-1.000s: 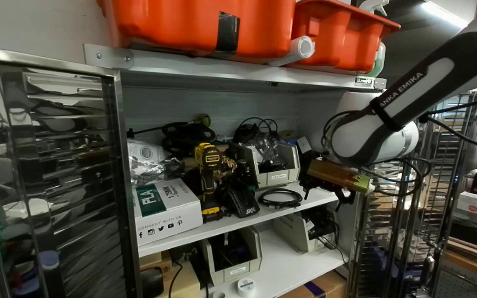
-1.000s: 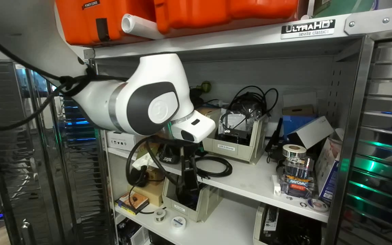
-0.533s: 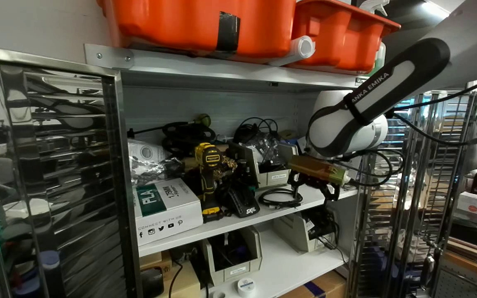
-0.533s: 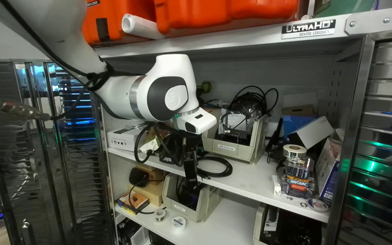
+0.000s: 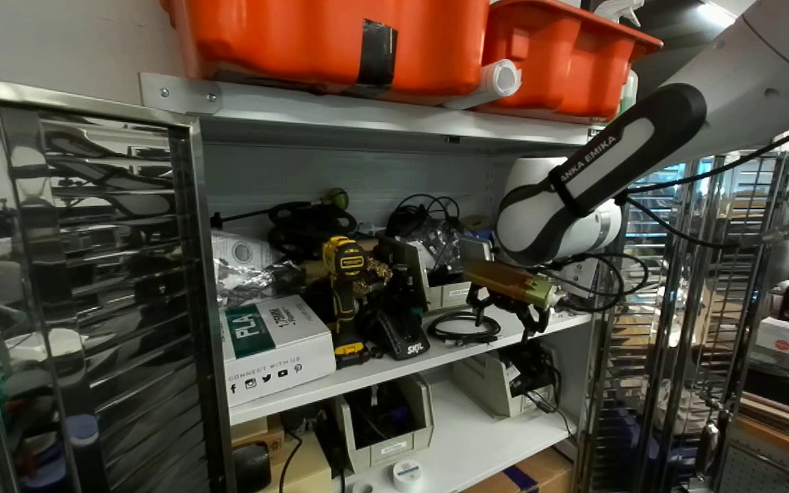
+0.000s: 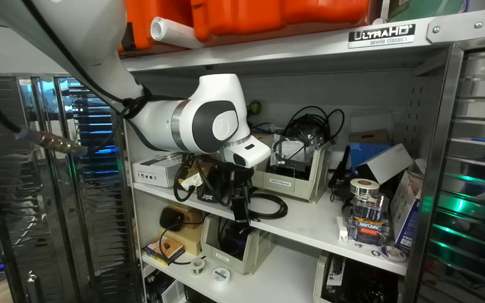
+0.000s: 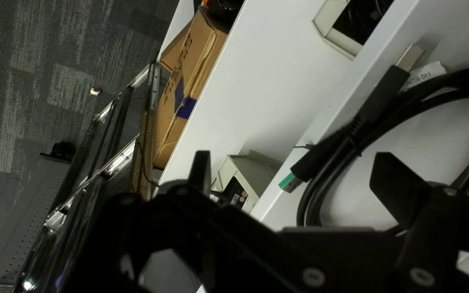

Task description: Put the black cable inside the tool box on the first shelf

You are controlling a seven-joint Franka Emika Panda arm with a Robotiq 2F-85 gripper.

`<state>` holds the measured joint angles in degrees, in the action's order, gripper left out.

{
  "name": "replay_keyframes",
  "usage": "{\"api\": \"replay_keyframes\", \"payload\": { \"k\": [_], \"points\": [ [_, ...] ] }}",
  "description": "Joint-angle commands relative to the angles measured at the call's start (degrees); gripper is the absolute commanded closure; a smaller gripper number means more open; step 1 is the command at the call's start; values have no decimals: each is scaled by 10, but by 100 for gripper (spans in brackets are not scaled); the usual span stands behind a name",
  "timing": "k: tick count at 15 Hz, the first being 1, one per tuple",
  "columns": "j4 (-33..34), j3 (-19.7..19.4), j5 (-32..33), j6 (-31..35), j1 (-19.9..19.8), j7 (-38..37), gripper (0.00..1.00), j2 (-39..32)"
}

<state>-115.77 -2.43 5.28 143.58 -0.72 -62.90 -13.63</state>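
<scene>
Black cable (image 7: pixel 397 108): coiled flat on the worktop (image 6: pixel 305 223), close to the front edge and outside the bin (image 6: pixel 299 189).
Green-tipped plug (image 7: pixel 301 169): on the coil's front side, at the worktop's edge, showing between the fingertips (image 7: pixel 397 189) in the wrist view.
Silver-tipped plug (image 7: pixel 409 59): farther along the same side, beside a white tag (image 7: pixel 426 75).
End effector (image 5: pixel 503 329): fingers spread wide; in an exterior view it stands at the coil's right, one finger in front of the loop, the other in front of the worktop's edge; whether it touches the cable, I cannot tell.
Coil in the wrist view: on the right, partly covered by a finger.
Bin: just behind the coil, labelled "USB & Ethernet", holding black cords (image 6: pixel 307 121) and clear plastic (image 5: pixel 435 236).
SKIL unit (image 5: pixel 398 332): black, near the coil, between it and the drill (image 5: pixel 344 291) in an exterior view.
Drill: yellow and black, upright.
White box (image 5: pixel 288 349): marked PLA, left of the drill.
Batteries (image 6: pixel 369 231): well apart from the coil, under a roll of tape (image 6: pixel 363 192).
</scene>
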Motion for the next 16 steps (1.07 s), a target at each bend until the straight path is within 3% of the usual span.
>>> {"api": "replay_keyframes", "payload": {
  "k": [1, 15, 16],
  "points": [
    [36, -22, 8, 8, 18, -25, 0, -25],
    [98, -23, -12, -21, 32, -7, 0, -79],
    [95, -22, -14, -22, 33, -5, 9, -78]
  ]
}}
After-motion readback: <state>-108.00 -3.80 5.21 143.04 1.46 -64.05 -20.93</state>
